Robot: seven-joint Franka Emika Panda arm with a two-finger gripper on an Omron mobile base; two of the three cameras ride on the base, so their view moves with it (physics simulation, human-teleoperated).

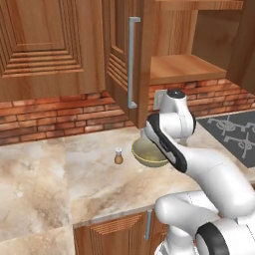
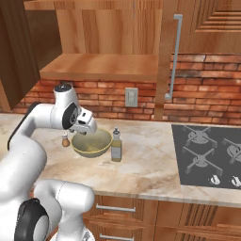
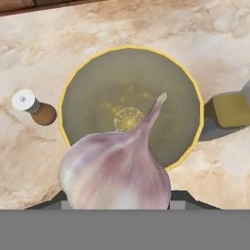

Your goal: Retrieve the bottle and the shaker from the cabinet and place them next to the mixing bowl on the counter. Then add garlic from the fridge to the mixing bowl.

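Garlic bulb [image 3: 117,171], light and papery, pinched at its base by the gripper [image 3: 117,202], hangs over the mixing bowl [image 3: 88,88]; shaker [image 3: 33,107] at nine o'clock.

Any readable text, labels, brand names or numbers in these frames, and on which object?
None can be read.
bottle: no legible label.
shaker: plain white cap, no lettering.
mixing bowl: a round mark at the centre of its floor, too blurred to read.
garlic, at the gripper: no markings.
stove: knob marks too small.
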